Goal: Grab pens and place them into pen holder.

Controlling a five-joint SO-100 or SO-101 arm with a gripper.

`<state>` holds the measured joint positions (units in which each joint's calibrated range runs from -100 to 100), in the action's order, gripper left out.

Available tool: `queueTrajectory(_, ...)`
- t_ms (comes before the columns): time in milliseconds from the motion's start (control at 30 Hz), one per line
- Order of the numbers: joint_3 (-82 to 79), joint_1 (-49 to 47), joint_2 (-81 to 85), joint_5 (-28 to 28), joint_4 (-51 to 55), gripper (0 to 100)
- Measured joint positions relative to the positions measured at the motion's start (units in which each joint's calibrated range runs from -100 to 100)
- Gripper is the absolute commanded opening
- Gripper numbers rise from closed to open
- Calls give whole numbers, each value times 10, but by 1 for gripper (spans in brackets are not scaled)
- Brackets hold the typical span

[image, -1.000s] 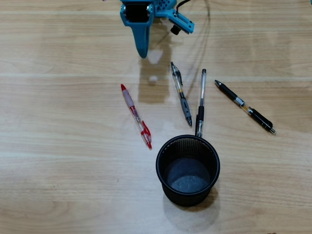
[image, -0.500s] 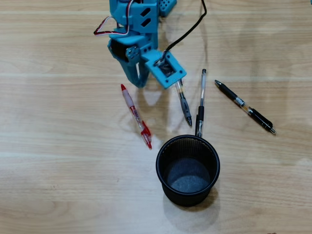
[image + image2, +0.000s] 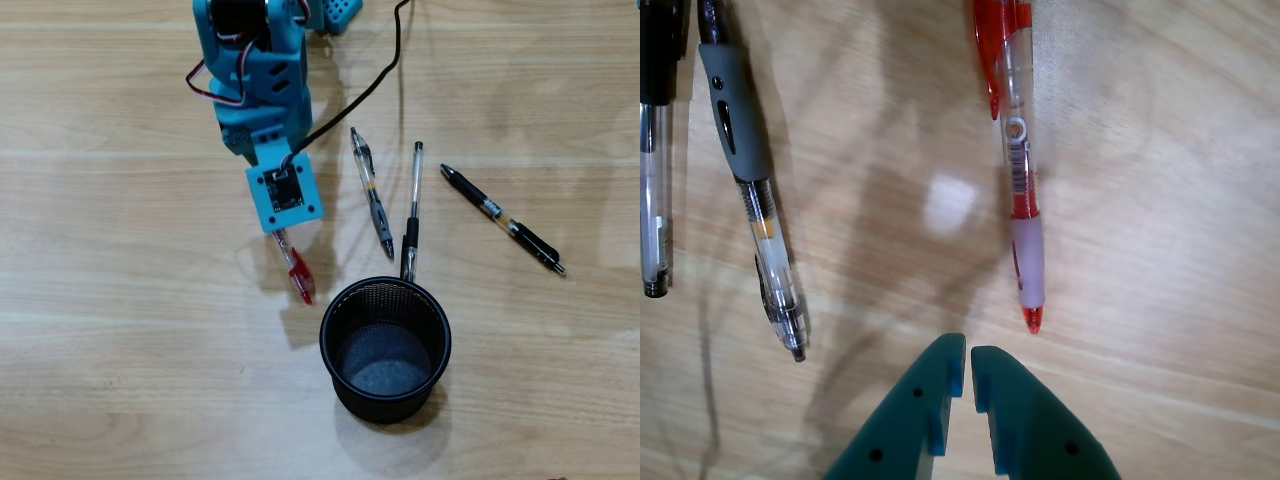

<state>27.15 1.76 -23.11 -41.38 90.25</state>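
While arm reaches over table, pincer (image 3: 968, 372) clenched empty, near red pen (image 3: 1021, 190) tip.

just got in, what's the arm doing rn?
Pen pickup, nothing grabbed yet. The pincer is shut and empty, hovering just off the tip of the red pen in the wrist view. All four pens lie on the wooden table: the red one, the grey-grip pen, and two black pens. The mesh pen holder stands empty.
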Motion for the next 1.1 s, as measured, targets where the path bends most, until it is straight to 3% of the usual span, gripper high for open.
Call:
queueTrajectory(233,37,0,-49,-1,0,4)
queueTrajectory(500,54,-2,-81,-2,-10,24)
queueTrajectory(1100,59,-63,-177,-35,-110,24)
